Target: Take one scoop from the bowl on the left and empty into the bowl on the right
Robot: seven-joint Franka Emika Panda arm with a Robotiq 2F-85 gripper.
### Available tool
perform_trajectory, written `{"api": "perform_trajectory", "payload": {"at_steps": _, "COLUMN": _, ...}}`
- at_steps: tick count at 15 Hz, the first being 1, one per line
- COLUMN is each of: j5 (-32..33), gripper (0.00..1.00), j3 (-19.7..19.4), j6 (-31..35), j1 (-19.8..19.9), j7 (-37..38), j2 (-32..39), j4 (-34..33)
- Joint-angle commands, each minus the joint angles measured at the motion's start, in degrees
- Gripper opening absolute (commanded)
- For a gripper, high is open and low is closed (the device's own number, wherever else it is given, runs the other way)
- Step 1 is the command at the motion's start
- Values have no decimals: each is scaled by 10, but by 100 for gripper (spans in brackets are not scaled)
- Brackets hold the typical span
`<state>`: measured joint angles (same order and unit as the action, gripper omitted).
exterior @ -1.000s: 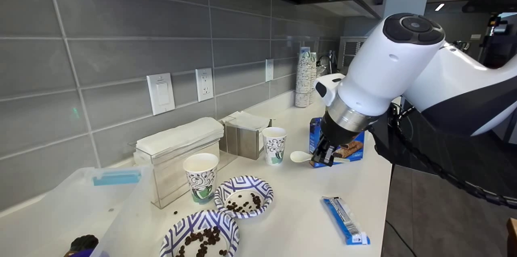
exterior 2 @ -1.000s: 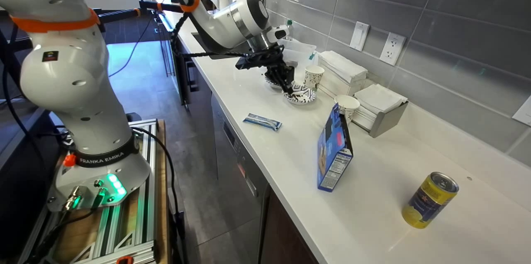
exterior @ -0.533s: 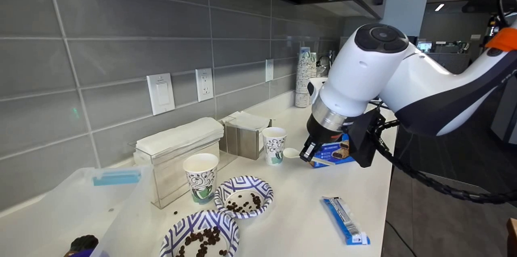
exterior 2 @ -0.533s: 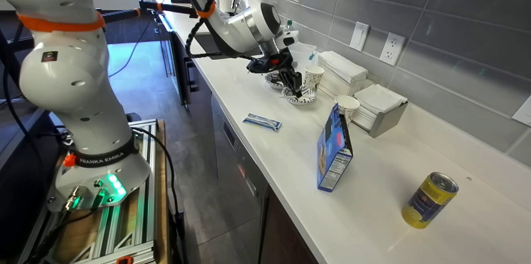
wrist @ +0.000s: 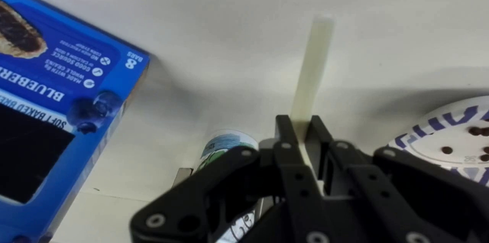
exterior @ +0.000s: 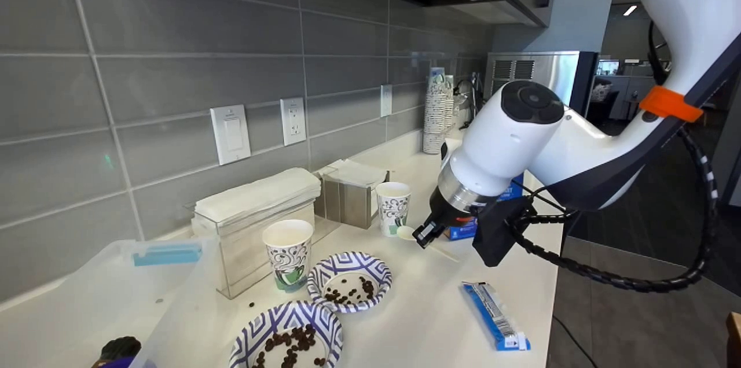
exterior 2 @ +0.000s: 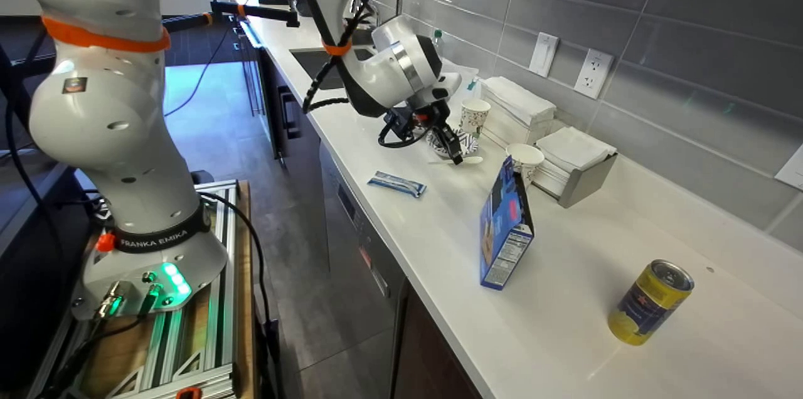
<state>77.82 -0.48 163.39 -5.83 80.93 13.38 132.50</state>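
Observation:
My gripper (exterior: 424,236) is shut on the handle of a white spoon (exterior: 406,233) and holds it above the counter, short of the bowls. The gripper (exterior 2: 456,159) and the spoon's head (exterior 2: 472,160) also show in an exterior view. In the wrist view, the handle (wrist: 313,67) runs between the fingertips (wrist: 300,122); the spoon's head is hidden there. Two paper bowls with blue zigzag rims stand side by side: one bowl (exterior: 379,271) holds few dark beans, the other bowl (exterior: 331,324) holds more. A bowl edge (wrist: 428,125) shows in the wrist view.
Paper cups (exterior: 288,252) (exterior: 393,209) stand by napkin holders (exterior: 260,240) (exterior: 353,200) along the wall. A blue bar box (exterior 2: 505,229) stands near the gripper. A wrapped bar (exterior: 495,316) lies near the counter edge. A can (exterior 2: 650,303) and a plastic bin (exterior: 121,293) stand farther off.
The arm has swung across the counter and come lower, carrying the spoon left past the blue box toward the near cup in an exterior view. The bowls and beans have not moved.

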Motion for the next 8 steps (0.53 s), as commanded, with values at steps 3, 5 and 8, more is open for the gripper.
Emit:
{"api": "perform_trajectory", "payload": {"at_steps": 3, "j5": 153, "gripper": 3, "j3": -19, "j6": 17, "j1": -5, "j7": 202, "j2": 69, "j4": -54}}
{"api": "perform_trajectory", "payload": {"at_steps": 5, "j5": 199, "gripper": 3, "j3": -16, "j6": 14, "j1": -3, "j7": 254, "j2": 85, "j4": -66}}
{"api": "perform_trajectory", "payload": {"at_steps": 8, "j5": 260, "gripper": 3, "j3": -12, "j6": 7, "j1": -1, "j7": 314, "j2": 107, "j4": -80}}
